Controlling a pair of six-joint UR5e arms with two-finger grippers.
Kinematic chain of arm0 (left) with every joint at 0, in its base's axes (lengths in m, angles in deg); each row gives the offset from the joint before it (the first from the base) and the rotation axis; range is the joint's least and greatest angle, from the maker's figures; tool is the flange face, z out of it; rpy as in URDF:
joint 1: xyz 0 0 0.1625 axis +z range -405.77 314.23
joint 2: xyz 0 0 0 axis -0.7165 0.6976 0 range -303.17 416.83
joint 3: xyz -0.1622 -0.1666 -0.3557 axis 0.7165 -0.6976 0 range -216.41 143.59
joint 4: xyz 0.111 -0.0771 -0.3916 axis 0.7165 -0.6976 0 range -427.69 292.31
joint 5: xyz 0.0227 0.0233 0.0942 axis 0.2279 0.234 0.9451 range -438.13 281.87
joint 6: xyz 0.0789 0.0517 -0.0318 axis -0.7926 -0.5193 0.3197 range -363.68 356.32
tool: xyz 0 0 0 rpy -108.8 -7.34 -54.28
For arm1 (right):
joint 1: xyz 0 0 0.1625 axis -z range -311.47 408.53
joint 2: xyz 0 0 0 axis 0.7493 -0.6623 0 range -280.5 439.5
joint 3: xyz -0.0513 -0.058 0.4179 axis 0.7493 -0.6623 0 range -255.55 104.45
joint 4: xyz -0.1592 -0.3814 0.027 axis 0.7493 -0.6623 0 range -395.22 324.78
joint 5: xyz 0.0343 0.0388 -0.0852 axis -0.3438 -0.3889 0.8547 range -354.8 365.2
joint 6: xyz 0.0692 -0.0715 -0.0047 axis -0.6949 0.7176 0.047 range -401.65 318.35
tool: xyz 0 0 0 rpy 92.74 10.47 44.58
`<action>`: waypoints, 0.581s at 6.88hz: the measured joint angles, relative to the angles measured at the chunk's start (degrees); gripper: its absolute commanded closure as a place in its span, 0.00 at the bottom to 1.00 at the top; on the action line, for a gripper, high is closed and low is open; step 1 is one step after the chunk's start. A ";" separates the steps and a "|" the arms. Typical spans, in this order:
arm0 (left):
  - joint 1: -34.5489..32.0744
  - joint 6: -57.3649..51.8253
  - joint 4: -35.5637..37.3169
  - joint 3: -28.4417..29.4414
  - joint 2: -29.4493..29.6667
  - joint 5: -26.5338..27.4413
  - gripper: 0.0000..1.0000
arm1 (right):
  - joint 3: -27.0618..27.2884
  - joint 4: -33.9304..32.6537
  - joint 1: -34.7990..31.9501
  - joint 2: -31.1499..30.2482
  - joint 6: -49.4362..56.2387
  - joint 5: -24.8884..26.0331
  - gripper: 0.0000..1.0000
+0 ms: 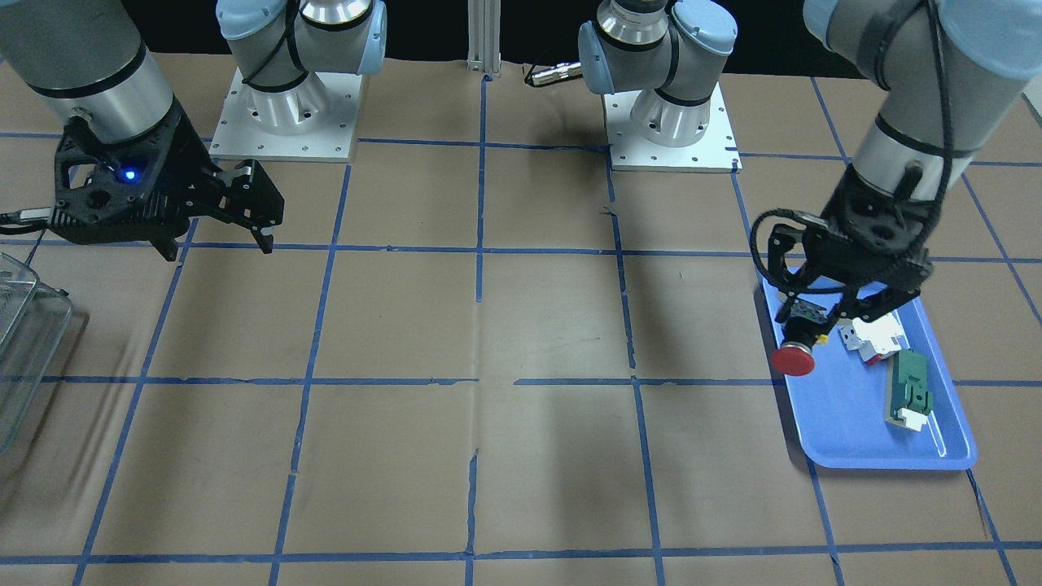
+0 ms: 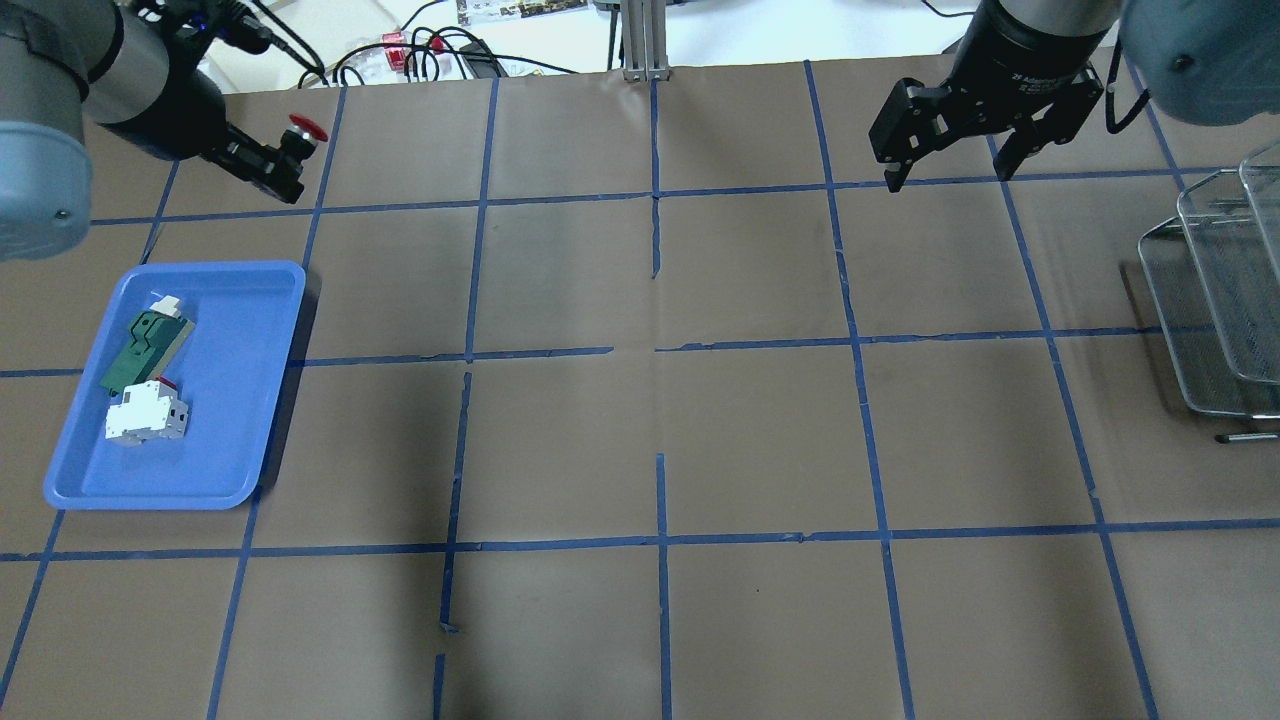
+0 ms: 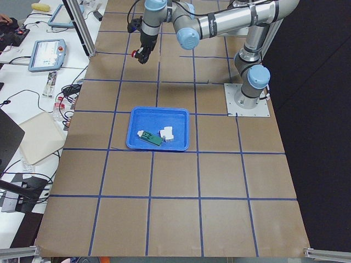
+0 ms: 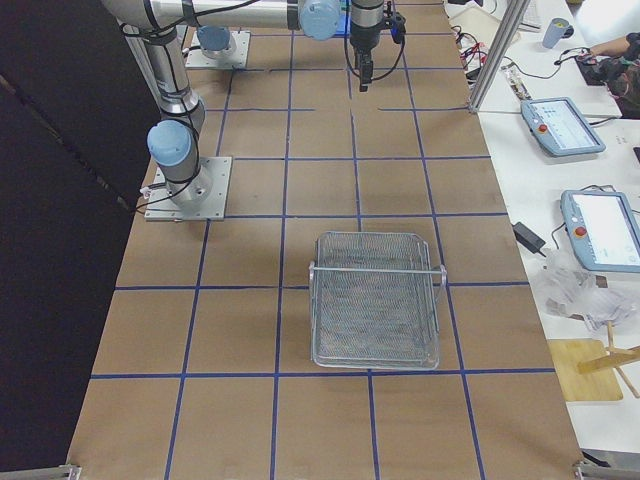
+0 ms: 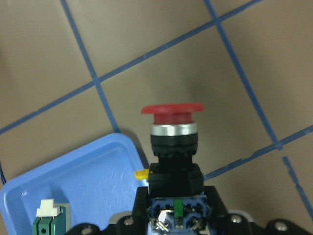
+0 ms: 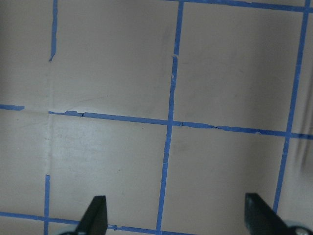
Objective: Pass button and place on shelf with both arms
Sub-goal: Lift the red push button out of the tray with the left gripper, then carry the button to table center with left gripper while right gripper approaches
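Observation:
My left gripper (image 1: 816,323) is shut on the button (image 1: 796,355), gripping its black body with the red cap pointing outward. It holds the button in the air over the inner end of the blue tray (image 1: 863,423). The left wrist view shows the button (image 5: 172,128) sticking out of the jaws over the tray corner (image 5: 73,181). The overhead view shows the button (image 2: 306,128) at the far left. My right gripper (image 1: 221,234) is open and empty, hanging above the table; it also shows in the overhead view (image 2: 945,172). The wire-mesh shelf (image 2: 1205,310) stands at the table's right end, and also shows in the exterior right view (image 4: 375,300).
In the blue tray (image 2: 235,420) lie a white-and-red block (image 2: 147,413) and a green-and-white rectangular part (image 2: 145,340). Both arm bases (image 1: 285,122) stand at the robot's edge. The brown table has a blue tape grid (image 2: 657,350). Cables lie past the far edge (image 2: 430,55).

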 measured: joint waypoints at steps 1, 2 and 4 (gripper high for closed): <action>-5.02 -1.80 -3.95 2.92 -0.11 -0.24 1.00 | -0.23 -0.01 0.19 0.91 4.70 -2.76 0.00; -10.04 -3.32 -6.70 5.64 0.54 -0.46 1.00 | -0.31 0.17 0.53 2.19 9.69 -6.01 0.00; -15.44 -16.04 -8.99 7.72 2.16 -1.70 1.00 | -0.63 1.12 1.87 3.72 19.72 -10.18 0.00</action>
